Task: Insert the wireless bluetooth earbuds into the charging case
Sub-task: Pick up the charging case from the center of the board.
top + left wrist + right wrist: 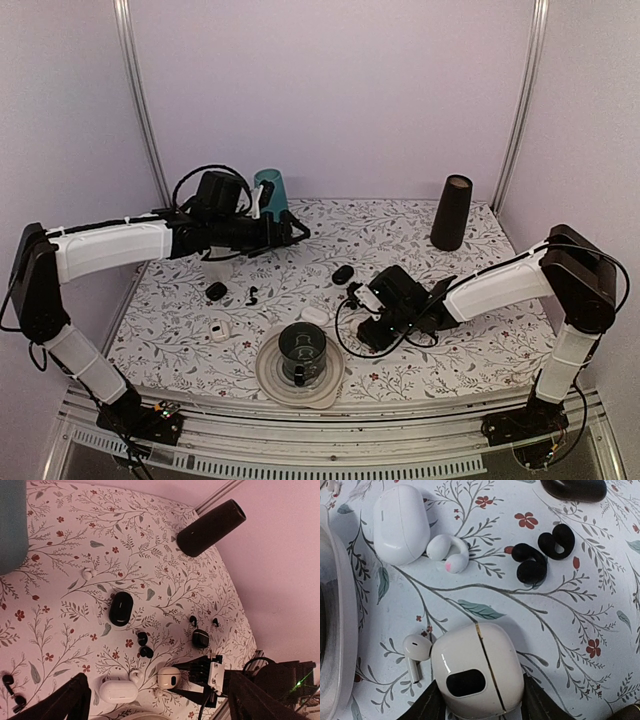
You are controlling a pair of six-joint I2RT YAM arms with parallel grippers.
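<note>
The wireless bluetooth earbuds (192, 620) lie loose on the flowered table (55, 630). One is a tiny white piece with a stem, just beside a small cream case. It sits just beside the right gripper (481, 702). Its jaws stand half-wide on either side of the cream case (470, 665), close against its sides, but we cannot tell whether they press. The left gripper (292, 232) hangs wide open and empty above the table.

We judge that neither earbud is seated yet. To do the pick well, we would close the right jaws on the cream case. We would then come down with the left gripper on one earbud by its rounded head, leaving the stem free. The cream case should be kept from skidding with the right gripper, while we line the stem up with its socket.
</note>
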